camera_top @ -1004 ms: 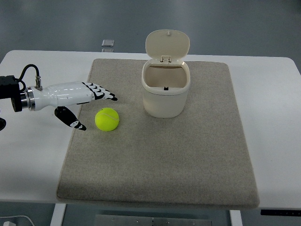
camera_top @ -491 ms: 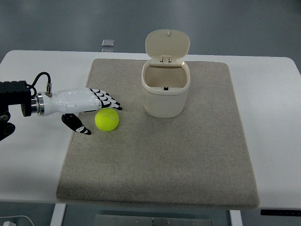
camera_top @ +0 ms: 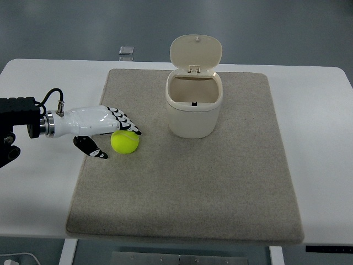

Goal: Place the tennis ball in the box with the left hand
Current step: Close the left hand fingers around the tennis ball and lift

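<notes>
Your left hand sits beside the tennis ball on the mat, fingers spread over its top, thumb low, nothing gripped. Expect a light, springy, fuzzy ball that rolls readily; clasp across its middle. The box stands open nearby.

A white table is shown from above, covered across most of its middle by a grey-beige felt mat — rectangular, with rounded corners. Beyond the mat's far left corner, a small square grey object is seen — details cannot be resolved.
</notes>
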Robot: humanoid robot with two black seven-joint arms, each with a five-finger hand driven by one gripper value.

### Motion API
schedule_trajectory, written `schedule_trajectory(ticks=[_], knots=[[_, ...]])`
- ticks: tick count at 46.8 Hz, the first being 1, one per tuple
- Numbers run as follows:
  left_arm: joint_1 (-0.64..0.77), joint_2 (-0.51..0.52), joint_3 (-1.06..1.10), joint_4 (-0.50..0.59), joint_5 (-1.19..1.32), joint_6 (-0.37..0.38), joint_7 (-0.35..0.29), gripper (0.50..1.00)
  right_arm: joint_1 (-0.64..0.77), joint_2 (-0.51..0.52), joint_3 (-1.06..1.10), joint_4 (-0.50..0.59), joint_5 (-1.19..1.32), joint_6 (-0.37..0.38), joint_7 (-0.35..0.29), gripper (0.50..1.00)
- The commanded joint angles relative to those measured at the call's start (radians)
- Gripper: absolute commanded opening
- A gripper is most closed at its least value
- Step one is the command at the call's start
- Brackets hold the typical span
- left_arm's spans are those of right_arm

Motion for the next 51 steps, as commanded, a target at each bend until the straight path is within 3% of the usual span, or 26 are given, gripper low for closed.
schedule_trajectory(ticks=[1,14,17,27,35,44,51], knots=[[0.001,-0.006,-0.002,0.0,0.005,0.003,0.002,0.876,0.0,0.0,0.0,0.0,0.0,0.0,0.0,0.938],[0.001,-0.023,-0.002,0.014,0.013,0.005,0.002,0.853,0.0,0.0,0.0,0.0,0.0,0.0,0.0,0.938],[0.001,-0.023,-0.002,0.016,0.02,0.005,0.002,0.825,0.0,0.0,0.0,0.0,0.0,0.0,0.0,0.938],[0.001,-0.049,-0.002,0.03,0.028,0.007,0.003,0.823,0.0,0.0,0.0,0.0,0.0,0.0,0.0,0.938],[0.001,-0.052,-0.002,0.03,0.034,0.007,0.003,0.784,0.0,0.0,0.0,0.0,0.0,0.0,0.0,0.938],[-0.002,-0.058,-0.003,0.03,0.036,0.007,0.003,0.647,0.0,0.0,0.0,0.0,0.0,0.0,0.0,0.938],[-0.002,-0.055,-0.008,0.03,0.047,0.01,0.003,0.508,0.0,0.0,0.0,0.0,0.0,0.0,0.0,0.938]])
